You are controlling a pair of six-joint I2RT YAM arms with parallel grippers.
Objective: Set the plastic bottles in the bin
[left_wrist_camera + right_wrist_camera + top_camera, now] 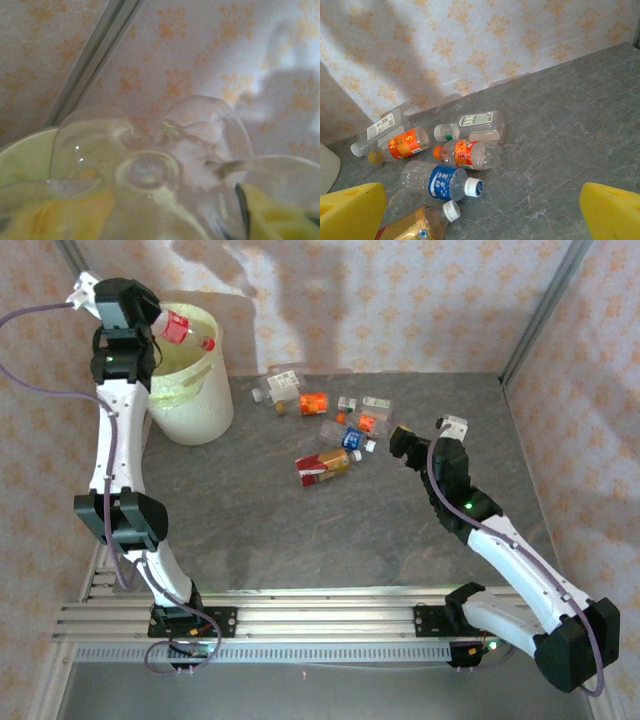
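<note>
Red-labelled bottle [183, 328] sits clenched in left fingers [280, 214] over bin [200, 408]; right fingers [350, 210] spread.

Overhead view is brightly and evenly lit, with a warm pink cast; broad soft shadows are thrown on the wall [400, 300] above the bin [190, 405], fainter ones on the table [300, 530]. Mild glare is seen along the aluminium rail [320, 602]. Left wrist view is badly defocused and hazy: the clear bottle [147, 172] is pressed close to the lens, its edges smeared, and the wall shadow at right is blurred. Right wrist view is sharp on the lying bottles [452, 182]; a diagonal shadow is cast across the wall upper left; the yellow finger pads [350, 210] are rendered soft in the lower corners
</note>
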